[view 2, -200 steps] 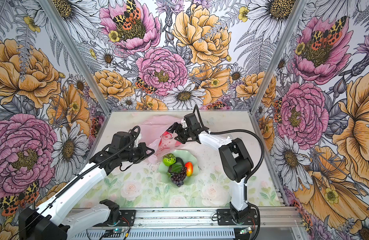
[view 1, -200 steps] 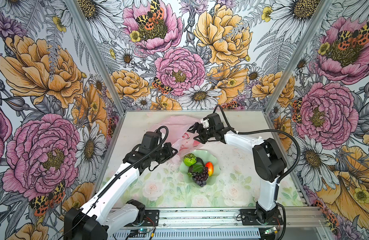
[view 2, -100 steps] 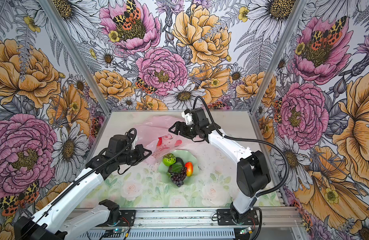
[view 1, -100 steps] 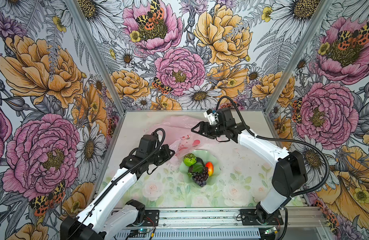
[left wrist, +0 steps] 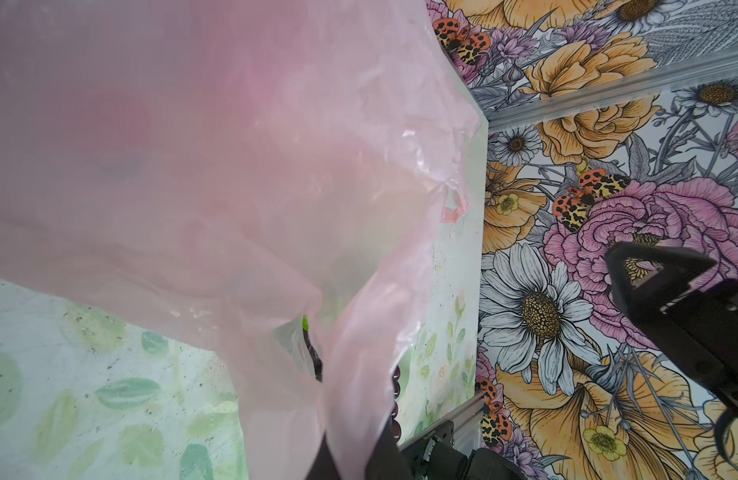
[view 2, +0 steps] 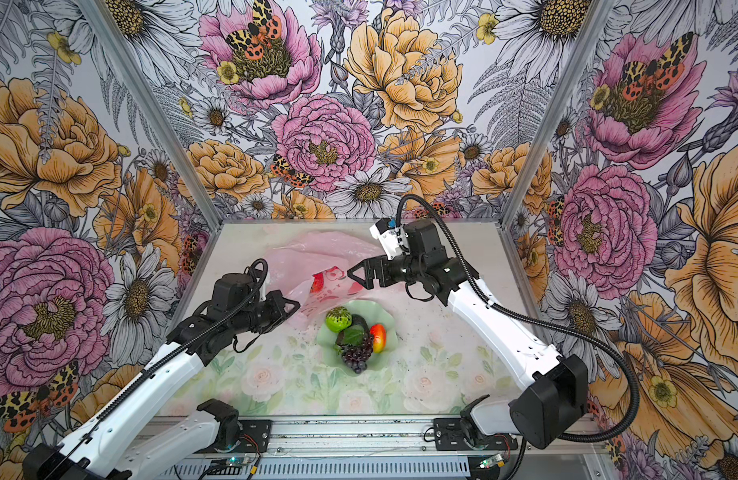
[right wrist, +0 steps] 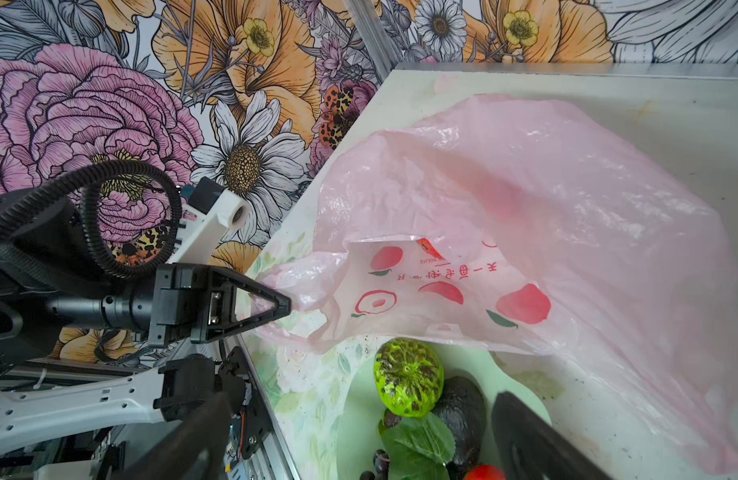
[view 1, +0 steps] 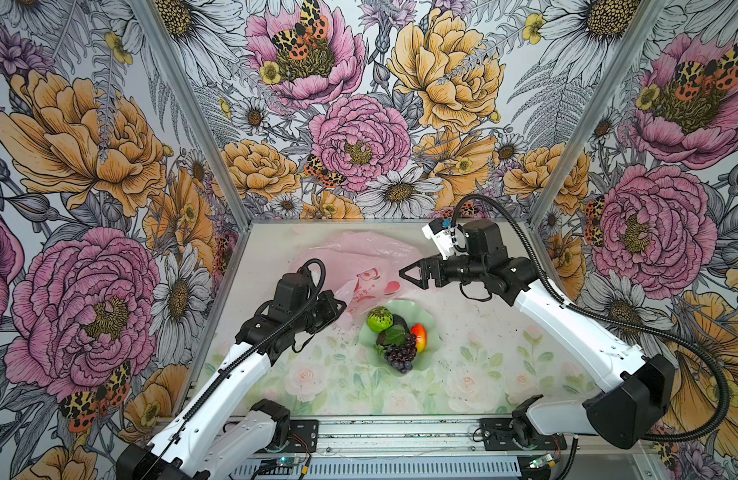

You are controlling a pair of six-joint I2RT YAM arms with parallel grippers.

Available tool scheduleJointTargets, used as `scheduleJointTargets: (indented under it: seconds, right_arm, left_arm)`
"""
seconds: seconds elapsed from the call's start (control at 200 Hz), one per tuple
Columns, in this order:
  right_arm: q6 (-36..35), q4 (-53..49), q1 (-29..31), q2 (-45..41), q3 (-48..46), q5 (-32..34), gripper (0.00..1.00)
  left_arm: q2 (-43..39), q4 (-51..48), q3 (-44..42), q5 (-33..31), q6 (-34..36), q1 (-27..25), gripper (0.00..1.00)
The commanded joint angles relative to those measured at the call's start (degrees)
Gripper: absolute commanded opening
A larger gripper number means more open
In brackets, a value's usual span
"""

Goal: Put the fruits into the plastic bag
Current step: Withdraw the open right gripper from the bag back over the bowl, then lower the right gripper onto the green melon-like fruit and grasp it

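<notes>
The thin pink plastic bag (view 1: 359,253) lies at the back of the table, printed side (right wrist: 442,286) up. My left gripper (view 1: 343,305) is shut on its near handle edge (right wrist: 305,299) and holds it lifted; in the left wrist view the plastic bag (left wrist: 234,166) drapes over the jaws. My right gripper (view 1: 405,274) hovers open and empty by the bag's right side, above the dish. The bumpy green fruit (view 1: 379,319), a blackish lump (view 1: 399,322), an orange-red fruit (view 1: 419,336) and a grape bunch (view 1: 400,354) lie in the dish. A reddish blur (right wrist: 502,208) shows through the bag.
The pale green scalloped dish (view 1: 433,322) sits mid-table, its far rim under the bag's edge. Floral walls close in the left, back and right sides. A metal rail (view 1: 400,432) with both arm bases runs along the front edge.
The right arm's elbow has swung out to the right and down, while its gripper drew back slightly from the bag and opened wider. The left gripper still holds the bag.
</notes>
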Motion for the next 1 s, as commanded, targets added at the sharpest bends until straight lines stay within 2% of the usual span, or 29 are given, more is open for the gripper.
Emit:
scheduleJointTargets:
  seconds: [0.0,0.22,0.35,0.956,0.996]
  right_arm:
    - [-5.4,-6.0,1.3,-0.5,2.1,1.7,0.99]
    - [-13.8,-15.6,6.5,3.0,7.4,7.5,0.99]
    - [-16.4,-20.1,9.0,6.2,10.6,11.2,1.0]
    - [-17.3,-28.6,17.2,19.6,18.4,22.1,1.0]
    - [-17.3,-29.5,19.2,20.8,19.2,22.9,1.0]
  left_arm:
    - [-0.5,2.5,-0.6,-1.5,-0.9,0.6,0.0]
    - [0.0,3.5,-0.8,-1.4,-1.3,0.5,0.0]
    - [0.6,3.6,-0.7,-1.2,-1.2,0.5,0.0]
    - [1.8,3.6,-0.5,0.7,-0.6,0.5,0.0]
    - [1.8,3.6,-0.5,0.9,-0.5,0.5,0.0]
